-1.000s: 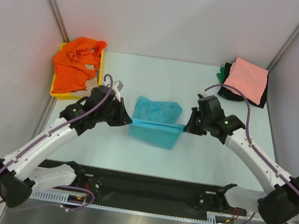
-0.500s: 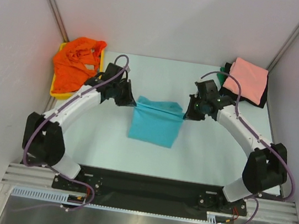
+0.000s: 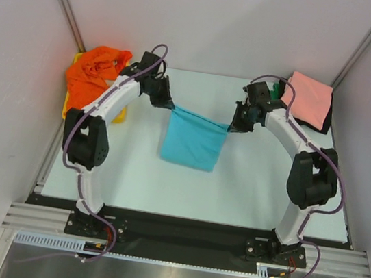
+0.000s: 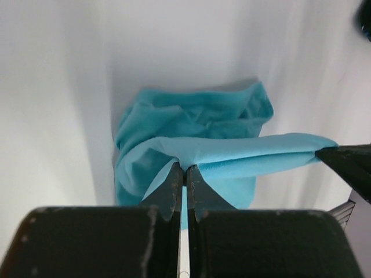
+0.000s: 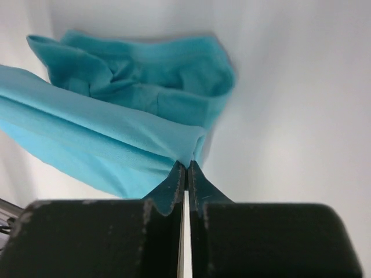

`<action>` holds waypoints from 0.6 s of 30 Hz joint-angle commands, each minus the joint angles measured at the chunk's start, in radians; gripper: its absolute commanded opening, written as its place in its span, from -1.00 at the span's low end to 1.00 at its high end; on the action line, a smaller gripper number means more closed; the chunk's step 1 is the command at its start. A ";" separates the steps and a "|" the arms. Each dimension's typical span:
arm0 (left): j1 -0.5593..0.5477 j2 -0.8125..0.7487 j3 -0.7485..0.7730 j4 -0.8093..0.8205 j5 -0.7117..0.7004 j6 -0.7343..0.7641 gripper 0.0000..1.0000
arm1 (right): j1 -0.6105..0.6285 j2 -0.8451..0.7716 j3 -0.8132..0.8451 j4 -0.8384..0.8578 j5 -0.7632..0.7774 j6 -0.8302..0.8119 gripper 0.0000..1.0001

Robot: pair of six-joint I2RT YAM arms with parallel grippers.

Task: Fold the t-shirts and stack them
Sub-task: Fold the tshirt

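Note:
A turquoise t-shirt (image 3: 193, 142) hangs between both arms, its upper edge pulled taut and its lower part draped on the table. My left gripper (image 3: 171, 106) is shut on the shirt's left corner; in the left wrist view (image 4: 184, 168) the cloth (image 4: 232, 152) stretches away to the right. My right gripper (image 3: 231, 127) is shut on the right corner, and the right wrist view (image 5: 186, 164) shows turquoise folds (image 5: 116, 139) spreading left. An orange t-shirt (image 3: 94, 78) lies crumpled at the back left. A salmon pink t-shirt (image 3: 306, 99) lies folded on top of dark ones at the back right.
A shallow yellow tray (image 3: 121, 113) under the orange cloth sits against the left wall. White enclosure walls (image 3: 208, 25) close off the back and both sides. Black (image 3: 327, 121) and green (image 3: 276, 91) cloth edges show beneath the pink shirt. The arm bases stand at the near edge.
Both grippers have moved toward the back of the table with the turquoise shirt's corners held, dragging its upper edge backward and opening the cloth out beneath.

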 commanded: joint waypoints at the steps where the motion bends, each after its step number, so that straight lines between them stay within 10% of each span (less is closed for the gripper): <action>1: 0.042 0.112 0.182 -0.070 -0.002 0.052 -0.99 | -0.029 0.069 0.089 -0.038 0.008 -0.036 -1.00; 3: 0.050 0.198 0.236 -0.089 0.037 0.049 -0.66 | -0.031 0.130 0.120 -0.053 0.013 -0.032 -0.94; 5: 0.060 0.253 0.317 -0.111 0.053 0.048 -0.03 | -0.038 0.173 0.160 -0.053 0.000 -0.030 -0.23; 6: 0.062 0.302 0.341 -0.113 0.070 0.043 0.07 | -0.040 0.210 0.178 -0.053 -0.004 -0.027 0.46; 8: 0.070 0.338 0.416 -0.151 0.079 0.040 0.27 | -0.049 0.239 0.218 -0.058 -0.003 -0.027 0.82; 18: 0.070 -0.094 0.032 -0.044 -0.002 0.066 0.50 | -0.127 0.060 -0.172 0.264 -0.217 0.036 0.96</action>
